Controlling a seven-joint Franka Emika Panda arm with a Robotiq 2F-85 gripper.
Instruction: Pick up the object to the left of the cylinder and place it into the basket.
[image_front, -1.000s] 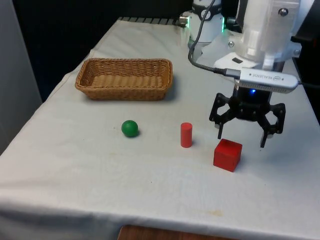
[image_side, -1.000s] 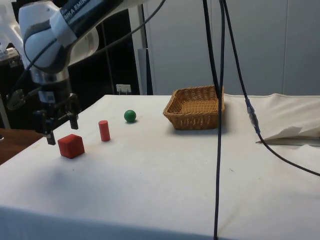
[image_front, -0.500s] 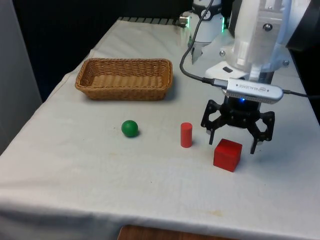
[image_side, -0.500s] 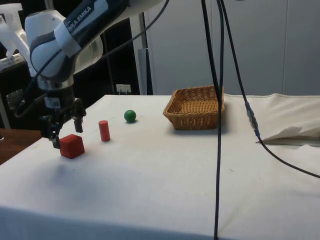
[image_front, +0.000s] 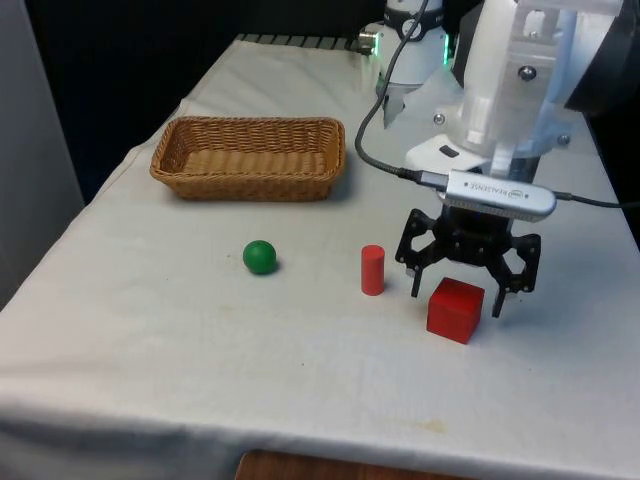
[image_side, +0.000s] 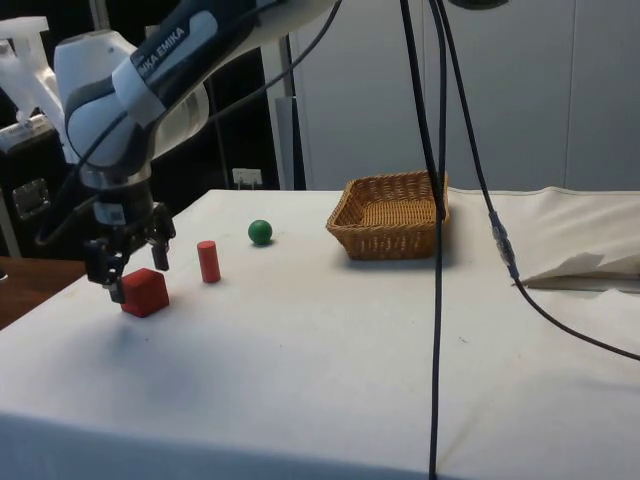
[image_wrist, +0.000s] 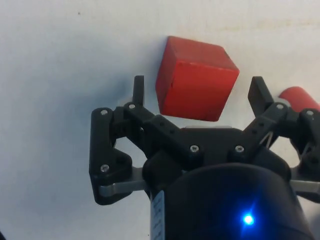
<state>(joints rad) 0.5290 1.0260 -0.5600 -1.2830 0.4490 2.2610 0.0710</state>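
White cloth covers the bench. Over the last second the gripper has dropped at the front view's lower right, fingers spread wide and empty, straddling the red cube beside the cylinder; basket waits upper left.

Green ball on white cloth, front view's left of upright red cylinder, wicker basket beyond, empty.

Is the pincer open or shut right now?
Open: the pincer has its fingers spread either side of the red cube, not touching it.
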